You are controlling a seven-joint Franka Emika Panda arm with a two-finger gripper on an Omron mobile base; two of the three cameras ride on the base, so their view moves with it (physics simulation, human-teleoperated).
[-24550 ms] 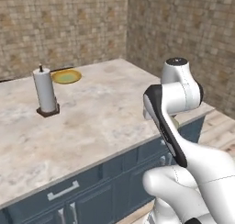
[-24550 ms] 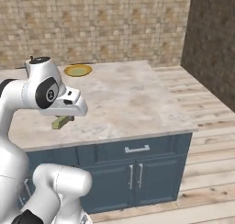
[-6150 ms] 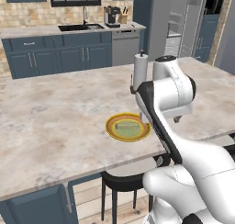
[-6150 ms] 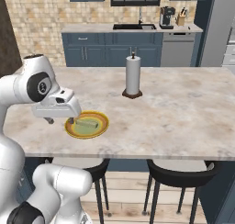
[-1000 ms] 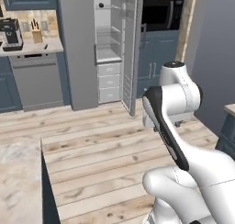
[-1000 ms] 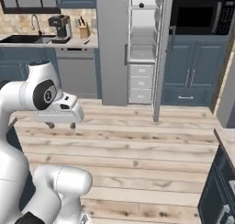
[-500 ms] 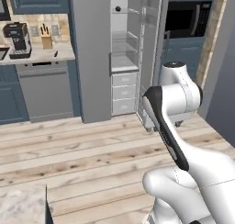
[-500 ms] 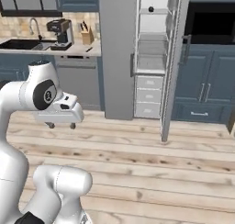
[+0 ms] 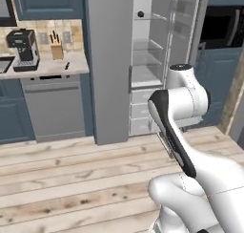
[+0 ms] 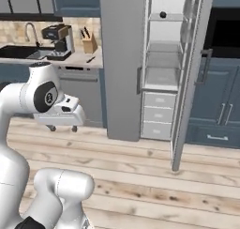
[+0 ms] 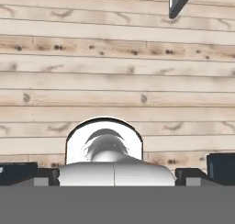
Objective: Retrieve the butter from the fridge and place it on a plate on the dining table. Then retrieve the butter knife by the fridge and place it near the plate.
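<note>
One thing left to fetch: the butter knife (image 10: 91, 59), lying on the counter (image 10: 70, 60) beside the fridge (image 10: 123, 59). Likely light, stiff, thin and slippery; pinch across the handle's middle. Gripper (image 10: 62, 127) fully open, holding nothing, over the floor.

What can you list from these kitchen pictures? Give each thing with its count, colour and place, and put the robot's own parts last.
fridge: one, grey, centre; right door swung open on pale shelves and three drawers.
small round object: one, dark, top fridge shelf.
butter knife: one, dark, on the counter left of the fridge.
knife block: one, tan with black handles, at the counter's back.
coffee machine: one, black and silver, left of the block.
sink faucet: one, grey, far left.
dishwasher: one, grey, under the counter.
cabinets: dark blue, right of the fridge and above the counter.
floor: pale wood planks.
gripper: one, white, open, empty, above the floor.
</note>
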